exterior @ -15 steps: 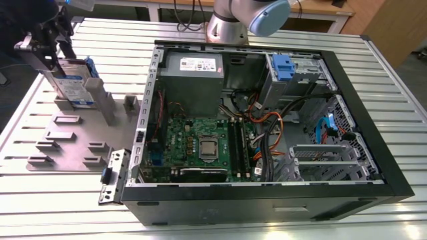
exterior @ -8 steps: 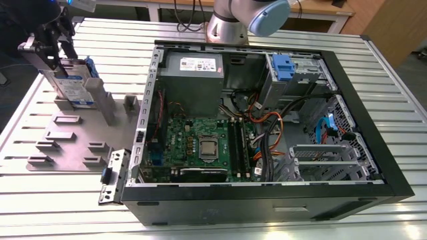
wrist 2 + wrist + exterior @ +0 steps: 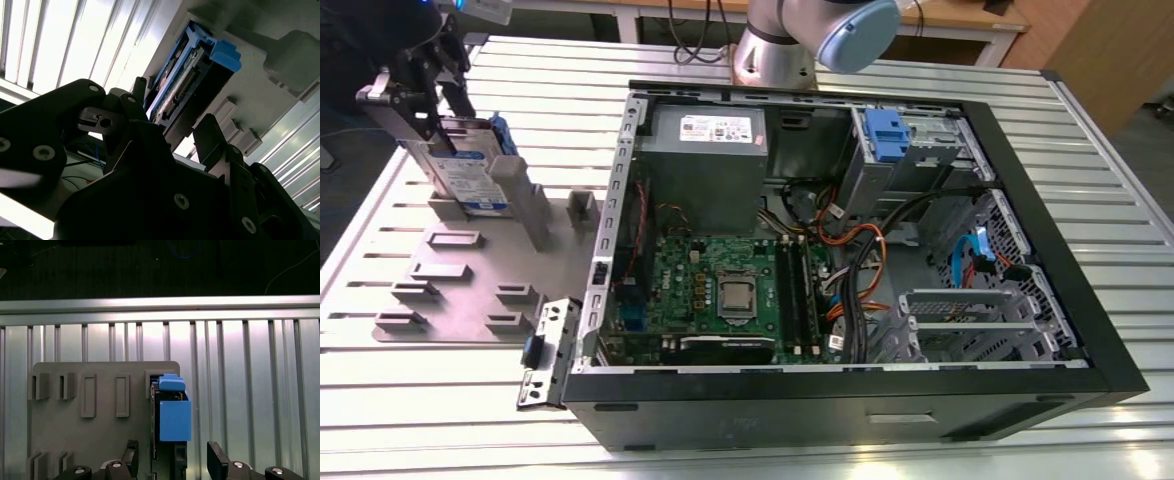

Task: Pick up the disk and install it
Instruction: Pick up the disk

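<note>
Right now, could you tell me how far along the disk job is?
Nothing done yet: the silver, blue-framed hard drive stands upright in the grey slotted holder. The black gripper straddles it, open, not gripping. Lifting and fitting it into the open computer case remain.

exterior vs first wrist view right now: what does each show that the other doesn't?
Exterior view adds the open computer case with its motherboard, and the arm's base behind the case. First wrist view adds the clearance at the disk: the fingers sit on either side of it with a gap on each side. Shared: the disk standing upright in the grey fixture plate, with the open gripper straddling it.
</note>
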`<state>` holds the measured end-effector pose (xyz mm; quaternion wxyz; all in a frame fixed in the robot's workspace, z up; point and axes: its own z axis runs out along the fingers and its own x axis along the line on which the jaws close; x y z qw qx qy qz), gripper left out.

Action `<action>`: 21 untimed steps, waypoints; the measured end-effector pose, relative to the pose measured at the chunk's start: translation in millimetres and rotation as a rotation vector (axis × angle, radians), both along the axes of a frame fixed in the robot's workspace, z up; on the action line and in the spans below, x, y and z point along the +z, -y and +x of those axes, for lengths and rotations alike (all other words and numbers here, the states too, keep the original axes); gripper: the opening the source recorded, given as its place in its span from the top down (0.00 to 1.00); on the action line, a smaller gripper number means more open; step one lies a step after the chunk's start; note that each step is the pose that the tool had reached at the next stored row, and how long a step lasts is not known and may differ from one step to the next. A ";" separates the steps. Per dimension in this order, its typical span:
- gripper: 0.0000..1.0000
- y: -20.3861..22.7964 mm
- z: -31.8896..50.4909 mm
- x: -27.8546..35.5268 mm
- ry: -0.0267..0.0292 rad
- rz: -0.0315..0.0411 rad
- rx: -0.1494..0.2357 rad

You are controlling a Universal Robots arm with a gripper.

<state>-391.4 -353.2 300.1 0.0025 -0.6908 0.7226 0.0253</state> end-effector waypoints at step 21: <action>0.44 -0.3 0.0 -18.7 0.0000 0.0000 0.000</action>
